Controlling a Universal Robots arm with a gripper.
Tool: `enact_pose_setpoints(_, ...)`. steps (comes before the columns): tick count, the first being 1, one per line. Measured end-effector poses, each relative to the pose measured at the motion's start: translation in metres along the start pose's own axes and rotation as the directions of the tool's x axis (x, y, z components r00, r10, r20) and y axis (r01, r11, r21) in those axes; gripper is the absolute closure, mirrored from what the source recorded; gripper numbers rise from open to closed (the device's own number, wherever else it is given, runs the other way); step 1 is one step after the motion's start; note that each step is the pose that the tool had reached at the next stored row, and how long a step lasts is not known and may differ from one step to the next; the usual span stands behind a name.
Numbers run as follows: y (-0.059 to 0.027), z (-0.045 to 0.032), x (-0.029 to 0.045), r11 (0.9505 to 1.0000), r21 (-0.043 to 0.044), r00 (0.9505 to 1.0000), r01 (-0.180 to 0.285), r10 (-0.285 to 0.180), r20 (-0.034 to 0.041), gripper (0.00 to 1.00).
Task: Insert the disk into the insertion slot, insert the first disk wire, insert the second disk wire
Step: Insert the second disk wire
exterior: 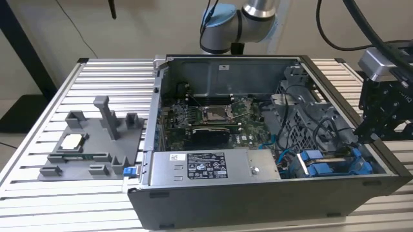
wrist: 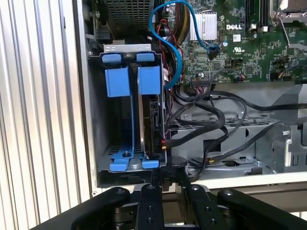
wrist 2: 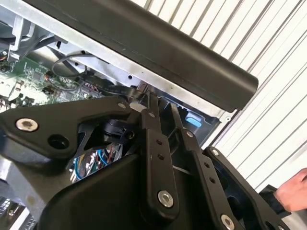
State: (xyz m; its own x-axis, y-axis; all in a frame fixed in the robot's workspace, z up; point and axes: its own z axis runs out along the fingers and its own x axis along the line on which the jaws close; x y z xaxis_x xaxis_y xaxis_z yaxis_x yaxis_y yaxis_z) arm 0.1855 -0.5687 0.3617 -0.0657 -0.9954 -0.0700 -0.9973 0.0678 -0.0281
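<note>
The disk [wrist: 153, 125] stands edge-on in its blue caddy inside the insertion slot [wrist: 96, 120], a dark-grey cage at the near right corner of the open computer case [exterior: 258, 203]. A second blue caddy [wrist: 116, 81] sits beside it. My gripper [wrist: 169, 175] hovers at the cage's open end, over the case's right wall. Its fingers [wrist: 149, 191] are close together on a black disk wire plug [wrist: 171, 165] just off the disk's end. In the second wrist view the gripper [wrist 2: 160, 103] reaches over the case rim. The exterior view has the gripper [exterior: 369, 135] by the case's right side.
Loose black cables [wrist: 216, 115] and a blue cable [wrist: 172, 43] run from the motherboard [exterior: 213, 116] past the cage. A grey power-supply box [exterior: 213, 166] lies along the case front. A grey fixture [exterior: 90, 145] sits on the slatted table. A person's hand [wrist 2: 293, 191] is close by.
</note>
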Motion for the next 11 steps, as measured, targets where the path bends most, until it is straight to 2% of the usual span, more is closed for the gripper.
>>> enact_pose_setpoints(2, 0.0000, 0.0002, 0.0000, 0.9999, -0.0123, 1.0000, -0.004, 0.004, 0.0001, 0.76)
enact_pose_setpoints(4, 0.0000, 0.0003, 0.0000, 0.9995, -0.0313, 1.0000, -0.008, 0.008, -0.0003, 0.76)
enact_pose_setpoints(5, 0.0000, 0.0003, 0.0000, 0.9989, -0.0452, 1.0000, -0.010, 0.010, -0.0013, 0.83)
enact_pose_setpoints(6, 0.0000, 0.0003, 0.0000, 0.9979, -0.0640, 0.9999, -0.013, 0.012, -0.0029, 0.83)
enact_pose_setpoints(7, 0.0000, 0.0002, 0.0000, 0.9967, -0.0792, 0.9999, -0.015, 0.014, -0.0042, 0.83)
enact_pose_setpoints(8, 0.0000, -0.0005, -0.0001, 0.9963, -0.0846, 0.9999, -0.016, 0.016, -0.0044, 0.83)
enact_pose_setpoints(11, 0.0000, -0.0082, -0.0005, 0.9960, -0.0878, 0.9999, -0.016, 0.016, -0.0038, 0.83)
